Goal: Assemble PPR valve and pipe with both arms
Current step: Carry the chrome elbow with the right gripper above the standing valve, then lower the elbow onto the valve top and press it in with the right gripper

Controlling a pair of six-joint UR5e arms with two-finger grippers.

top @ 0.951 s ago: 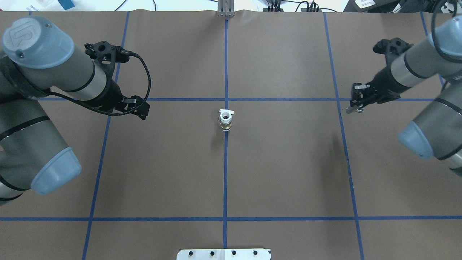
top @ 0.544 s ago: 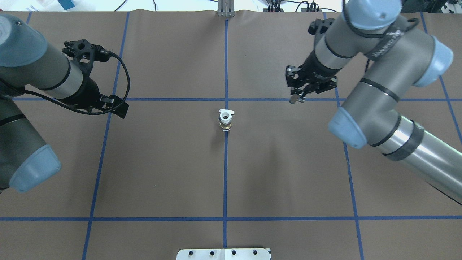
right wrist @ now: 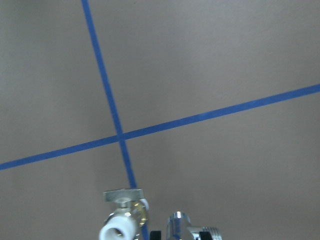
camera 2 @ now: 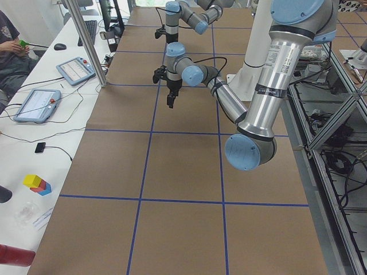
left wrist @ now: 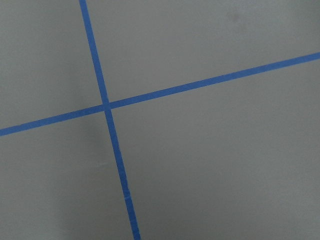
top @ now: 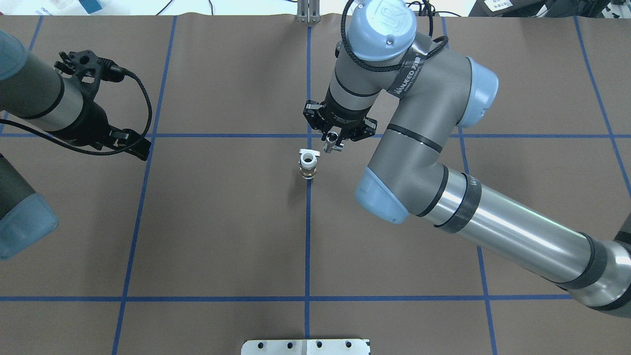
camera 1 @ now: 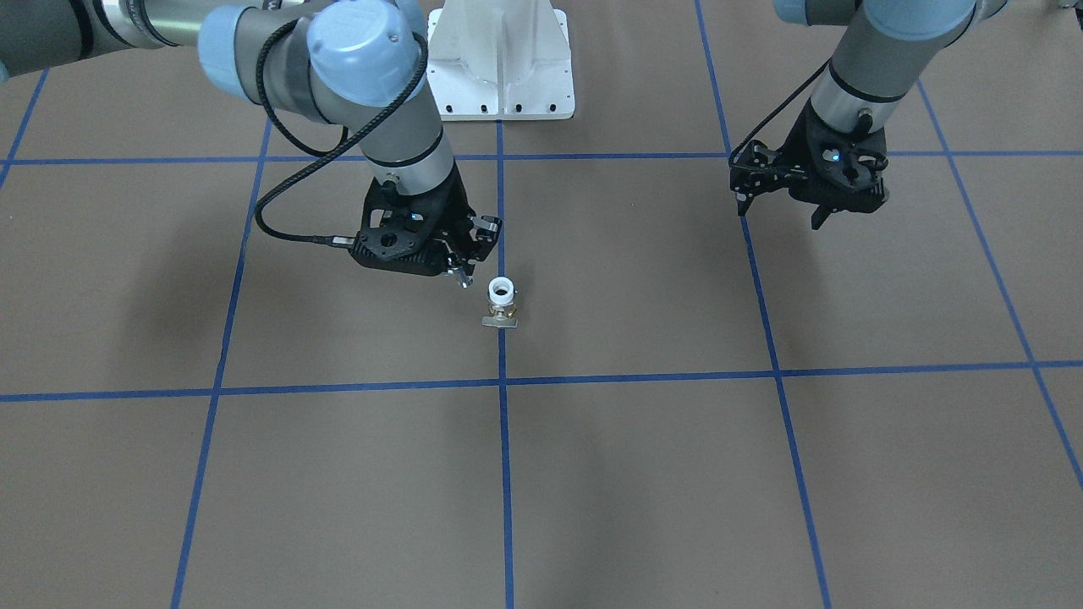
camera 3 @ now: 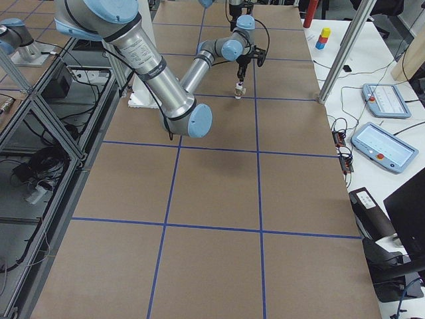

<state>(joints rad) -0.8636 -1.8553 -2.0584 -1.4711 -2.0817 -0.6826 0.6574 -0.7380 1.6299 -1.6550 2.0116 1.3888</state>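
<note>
The PPR valve (top: 307,165) stands upright on the centre blue line, white ring end up, tab handle on its far side; it also shows in the front view (camera 1: 502,303) and at the bottom of the right wrist view (right wrist: 122,224). My right gripper (top: 331,143) is shut on the pipe (top: 329,145), a short silver tube, and holds it well above the table, close beside the valve and apart from it (camera 1: 461,276); the pipe (right wrist: 181,227) shows beside the valve. My left gripper (camera 1: 780,211) is open and empty, far off at the left (top: 134,146).
The white base plate (camera 1: 501,68) sits at the robot's side of the table. A metal post (top: 308,12) stands at the far edge. Blue tape lines (left wrist: 106,106) cross the brown table. Side benches hold tablets (camera 2: 35,104) and cables.
My right arm has swung in from the right edge to the centre, carrying the pipe up next to the valve. My left arm has drawn back to the left. The valve has not moved.
</note>
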